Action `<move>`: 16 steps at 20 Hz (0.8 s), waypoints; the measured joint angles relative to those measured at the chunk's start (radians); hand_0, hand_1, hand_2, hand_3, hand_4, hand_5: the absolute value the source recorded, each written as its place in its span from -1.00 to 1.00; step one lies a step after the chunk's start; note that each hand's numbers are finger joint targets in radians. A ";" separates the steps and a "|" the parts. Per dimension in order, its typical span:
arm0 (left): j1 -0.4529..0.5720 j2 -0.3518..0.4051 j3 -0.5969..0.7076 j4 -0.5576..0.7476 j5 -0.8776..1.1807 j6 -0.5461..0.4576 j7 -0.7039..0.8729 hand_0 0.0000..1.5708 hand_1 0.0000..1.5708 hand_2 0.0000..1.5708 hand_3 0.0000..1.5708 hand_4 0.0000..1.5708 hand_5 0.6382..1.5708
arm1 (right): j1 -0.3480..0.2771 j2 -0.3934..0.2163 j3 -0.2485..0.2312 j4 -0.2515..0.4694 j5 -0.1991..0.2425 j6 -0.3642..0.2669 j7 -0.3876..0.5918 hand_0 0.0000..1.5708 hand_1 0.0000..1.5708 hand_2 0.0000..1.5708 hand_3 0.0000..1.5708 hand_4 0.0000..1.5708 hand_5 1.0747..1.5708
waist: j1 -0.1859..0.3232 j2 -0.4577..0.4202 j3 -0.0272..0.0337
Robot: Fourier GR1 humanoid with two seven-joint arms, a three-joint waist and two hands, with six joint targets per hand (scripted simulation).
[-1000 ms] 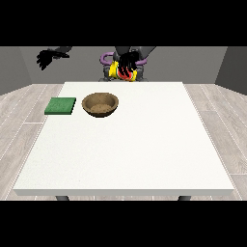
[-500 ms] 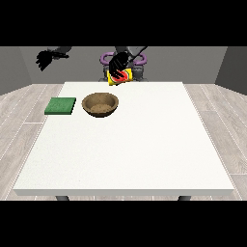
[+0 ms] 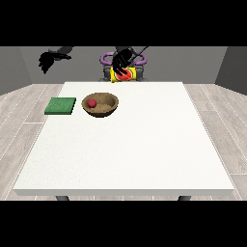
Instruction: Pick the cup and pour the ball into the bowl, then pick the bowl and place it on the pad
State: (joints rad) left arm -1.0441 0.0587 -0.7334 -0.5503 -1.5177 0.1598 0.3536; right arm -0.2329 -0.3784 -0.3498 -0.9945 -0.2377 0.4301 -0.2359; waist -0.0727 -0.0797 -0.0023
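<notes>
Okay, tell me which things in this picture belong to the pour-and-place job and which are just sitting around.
Part of the job:
- yellow cup, held tipped by the hand at the view's right
- red ball, now inside the bowl
- wooden bowl
- green pad, beside the bowl

Just there:
- white table
- hand at the view's left, raised, holding nothing

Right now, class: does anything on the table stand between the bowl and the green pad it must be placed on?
Nothing visible does. The wooden bowl, with the red ball inside, sits just right of the green pad, with only bare white table between them.
</notes>
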 measured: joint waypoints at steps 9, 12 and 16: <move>0.182 -0.030 0.437 -0.219 0.513 0.291 -0.017 -1.00 -1.00 -1.00 -1.00 -0.47 0.98 | 0.003 0.029 -0.022 -0.008 -0.012 -0.061 0.009 -1.00 -1.00 -1.00 -1.00 -0.55 0.99 | 0.098 0.064 -0.0147; 0.270 -0.045 0.515 -0.309 0.730 0.348 -0.087 -1.00 -1.00 -1.00 -1.00 -1.00 0.96 | -0.027 0.056 -0.010 -0.026 -0.007 -0.085 0.002 -1.00 -1.00 -1.00 -1.00 -0.64 0.99 | 0.094 0.130 -0.0183; 0.365 -0.053 0.561 -0.445 1.023 0.332 -0.238 -1.00 -1.00 -1.00 -1.00 -1.00 0.99 | -0.071 0.098 0.003 -0.044 0.013 -0.152 -0.004 -1.00 -1.00 -1.00 -1.00 -0.74 1.00 | 0.116 0.190 -0.0141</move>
State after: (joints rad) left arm -0.6795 0.0052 -0.1727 -0.9952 -0.4949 0.4921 0.1155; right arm -0.3038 -0.2806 -0.3470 -1.0386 -0.2252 0.2776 -0.2398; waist 0.0429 0.1107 -0.0164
